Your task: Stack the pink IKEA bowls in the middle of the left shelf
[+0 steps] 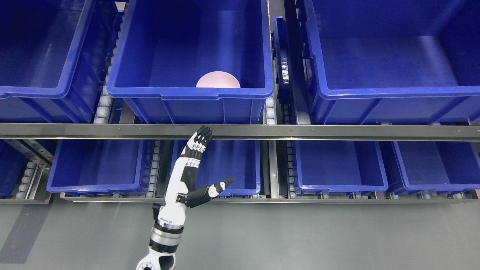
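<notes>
Left hand empty below the shelf rail; one pink bowl in the middle bin.

The left hand (191,168) is raised with fingers straight and thumb splayed, holding nothing, its fingertips (204,134) at the grey shelf rail (337,132). A pink bowl (218,80) sits against the front wall of the middle blue bin (195,92) above. Judged: between placements; the next move calls for fetching another bowl, none of which is in sight. No brand, label or writing is legible.

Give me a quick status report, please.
Left hand open, empty, below the shelf rail. Right arm out of view. Pink bowl in middle bin. Rail between hand and bin.
</notes>
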You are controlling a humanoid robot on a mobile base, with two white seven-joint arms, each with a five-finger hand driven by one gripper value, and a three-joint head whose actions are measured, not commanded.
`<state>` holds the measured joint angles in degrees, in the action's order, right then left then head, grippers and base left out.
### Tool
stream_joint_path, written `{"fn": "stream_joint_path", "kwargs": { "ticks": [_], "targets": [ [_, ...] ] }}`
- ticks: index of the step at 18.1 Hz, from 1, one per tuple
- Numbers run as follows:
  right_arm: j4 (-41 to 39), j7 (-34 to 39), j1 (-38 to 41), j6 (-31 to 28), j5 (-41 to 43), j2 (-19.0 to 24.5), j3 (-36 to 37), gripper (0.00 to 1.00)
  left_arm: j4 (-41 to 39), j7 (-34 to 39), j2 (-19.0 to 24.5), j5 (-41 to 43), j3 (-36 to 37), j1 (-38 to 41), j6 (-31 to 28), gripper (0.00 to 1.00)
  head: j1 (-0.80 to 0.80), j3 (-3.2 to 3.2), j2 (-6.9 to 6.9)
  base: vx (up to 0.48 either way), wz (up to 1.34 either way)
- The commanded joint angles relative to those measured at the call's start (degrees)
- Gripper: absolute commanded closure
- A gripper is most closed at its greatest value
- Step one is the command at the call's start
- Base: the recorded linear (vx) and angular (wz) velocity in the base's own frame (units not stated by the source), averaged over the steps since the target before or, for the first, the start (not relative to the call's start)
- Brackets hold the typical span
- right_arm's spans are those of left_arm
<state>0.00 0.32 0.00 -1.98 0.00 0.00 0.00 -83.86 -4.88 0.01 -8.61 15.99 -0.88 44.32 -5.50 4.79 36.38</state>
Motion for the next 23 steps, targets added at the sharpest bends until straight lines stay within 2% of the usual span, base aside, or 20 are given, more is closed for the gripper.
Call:
{"fn": "stream_joint_path", "kwargs": {
  "ticks": [1,12,23],
  "targets": [
    [-1.9,0.0,1.7,0.0,0.0,-1.0,0.6,0.00,-5.1,0.2,1.0,0.0,-5.7,4.7,0.7,0.00,0.00,0.00,0.00,-0.013,0.04],
    [-1.9,0.0,1.7,0.0,0.0,-1.0,0.6,0.00,-5.3,0.2,1.0,0.0,-12.1,5.2,0.7,0.00,0.00,0.00,0.00,-0.004,0.00],
    [-1.9,0.0,1.7,0.0,0.0,-1.0,0.6,0.00,-5.2,0.1,1.0,0.0,-10.7,5.5,0.7,0.00,0.00,0.00,0.00,0.000,0.00]
  ]
}}
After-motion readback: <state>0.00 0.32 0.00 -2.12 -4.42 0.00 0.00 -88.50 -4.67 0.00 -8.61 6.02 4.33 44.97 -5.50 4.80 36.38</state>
